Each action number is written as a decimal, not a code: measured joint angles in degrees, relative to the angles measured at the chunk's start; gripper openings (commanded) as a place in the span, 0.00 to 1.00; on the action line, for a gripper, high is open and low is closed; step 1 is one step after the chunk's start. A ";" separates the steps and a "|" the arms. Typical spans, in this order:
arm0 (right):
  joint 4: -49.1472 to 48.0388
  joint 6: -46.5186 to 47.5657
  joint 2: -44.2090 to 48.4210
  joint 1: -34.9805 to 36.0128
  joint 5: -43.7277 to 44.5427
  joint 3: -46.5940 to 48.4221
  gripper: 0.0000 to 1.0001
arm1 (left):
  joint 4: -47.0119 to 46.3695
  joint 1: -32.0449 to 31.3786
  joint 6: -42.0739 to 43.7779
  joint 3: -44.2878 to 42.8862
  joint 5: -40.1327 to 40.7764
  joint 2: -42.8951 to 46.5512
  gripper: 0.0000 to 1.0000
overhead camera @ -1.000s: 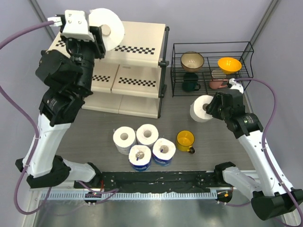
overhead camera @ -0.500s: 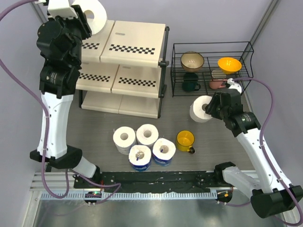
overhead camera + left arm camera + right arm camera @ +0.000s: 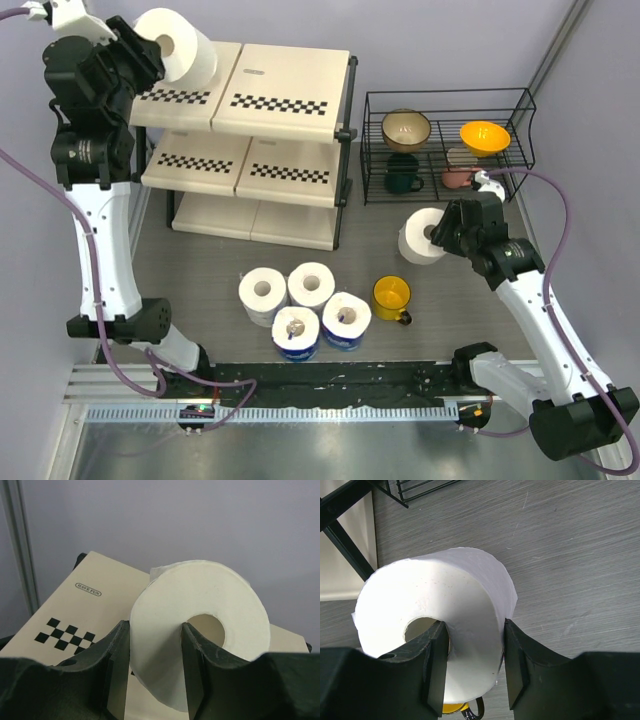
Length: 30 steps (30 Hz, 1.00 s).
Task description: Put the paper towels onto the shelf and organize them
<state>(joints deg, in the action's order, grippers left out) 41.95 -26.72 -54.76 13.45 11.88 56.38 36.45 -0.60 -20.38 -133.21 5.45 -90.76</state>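
Grey wood-grain tabletop (image 3: 200,270) under pale lilac walls; the shelf (image 3: 290,100) stands at the back left, cream boards and checkered strips facing forward. Up at the shelf's top-left corner the left gripper (image 3: 140,62) has its jaws pinched on a bare white roll (image 3: 182,45) — the roll lies on its side, hollow core showing, over the left end of the shelf's top board; whether it touches that board cannot be told.

Off to the right of the shelf, about level with its lowest tier, the right gripper (image 3: 438,232) is clamped on a second bare roll (image 3: 416,238), one finger at the core and the other on the outer side; the roll hangs clear above the table.

In front of the shelf four more stand on end, bunched and touching — two unwrapped rolls (image 3: 263,292) nearer the shelf, two blue-wrapped rolls (image 3: 296,332) farther from it; a yellow mug (image 3: 391,296) sits in front of the shelf too, just past its right post. A black wire rack (image 3: 447,140) with bowls stands immediately right of the shelf.
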 measured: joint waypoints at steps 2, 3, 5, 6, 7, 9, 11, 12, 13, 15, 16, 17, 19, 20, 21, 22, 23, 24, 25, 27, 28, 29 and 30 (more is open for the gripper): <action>-0.15 -0.02 0.00 -0.09 0.00 -0.04 0.10 | 0.24 0.90 -1.77 0.00 -2.54 -0.63 0.19; -0.24 -0.02 0.00 -0.09 0.00 -0.04 0.10 | 0.39 1.42 -2.43 0.00 -3.54 -1.05 0.19; -0.31 0.00 0.00 -0.09 0.00 -0.04 0.10 | 0.74 1.95 -3.37 0.00 -4.55 -1.57 0.20; -0.33 0.00 0.00 -0.11 0.00 -0.04 0.10 | 0.96 2.14 -3.65 0.00 -4.92 -1.79 0.20; -0.33 0.00 0.00 -0.11 0.00 -0.04 0.10 | 1.20 2.27 -3.87 0.00 -5.22 -1.90 0.20; -0.33 -0.02 0.00 -0.15 -0.02 -0.09 0.11 | 1.57 2.51 -4.35 0.00 -5.77 -1.95 0.21; -0.33 -0.02 0.00 -0.20 -0.02 -0.15 0.10 | 1.60 2.60 -4.74 0.00 -6.32 -1.95 0.21; -0.33 -0.02 0.00 -0.20 -0.02 -0.15 0.10 | 1.60 2.64 -4.79 0.00 -6.51 -1.95 0.21; -0.33 -0.04 0.00 -0.20 -0.04 -0.15 0.10 | 1.62 2.69 -4.81 0.00 -6.62 -1.95 0.21; -0.33 -0.04 0.00 -0.20 -0.02 -0.15 0.10 | 1.73 2.78 -4.79 0.00 -6.67 -1.95 0.21; -0.33 -0.07 0.00 -0.20 -0.04 -0.15 0.11 | 1.90 2.80 -4.74 0.00 -6.64 -1.95 0.21; -0.33 -0.07 0.00 -0.20 -0.04 -0.17 0.10 | 2.10 2.89 -4.72 0.00 -6.64 -1.95 0.22; -0.37 -0.15 0.00 -0.20 -0.07 -0.26 0.10 | 2.47 2.95 -4.72 -0.02 -6.60 -1.90 0.22; -0.39 -0.17 0.00 -0.20 -0.09 -0.35 0.11 | 2.73 2.95 -4.72 -0.02 -6.60 -1.86 0.23; -0.35 -0.20 0.00 -0.20 -0.17 -0.44 0.10 | 2.91 2.97 -4.72 -0.02 -6.60 -1.75 0.24; -0.35 -0.22 0.00 -0.20 -0.26 -0.50 0.10 | 3.04 2.97 -4.72 -0.02 -6.60 -1.62 0.25; -0.37 -0.22 0.00 -0.20 -0.28 -0.59 0.11 | 3.32 2.97 -4.72 -0.02 -6.60 -1.44 0.25; -0.39 -0.24 0.00 -0.20 -0.33 -0.68 0.10 | 3.63 2.97 -4.72 -0.02 -6.60 -1.18 0.26; -0.35 -0.26 0.00 -0.20 -0.37 -0.70 0.10 | 4.02 2.97 -4.72 -0.02 -6.60 -0.87 0.26; -0.35 -0.39 0.02 -0.22 -0.44 -0.76 0.10 | 4.70 2.97 -4.70 0.00 -6.60 -0.20 0.27; -0.37 -0.42 0.02 -0.22 -0.44 -0.76 0.10 | 4.94 2.97 -4.70 0.00 -6.60 0.20 0.27; -0.37 -0.44 0.02 -0.22 -0.44 -0.76 0.10 | 5.09 2.97 -4.70 0.00 -6.60 0.57 0.28; -0.37 -0.44 0.07 -0.22 -0.44 -0.76 0.10 | 5.18 2.97 -4.72 -0.02 -6.60 0.96 0.28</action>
<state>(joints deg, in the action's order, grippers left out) 41.58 -27.16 -54.70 13.23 11.44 55.61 41.63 2.37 -25.10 -133.23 -1.15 -89.80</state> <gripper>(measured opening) 0.465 0.444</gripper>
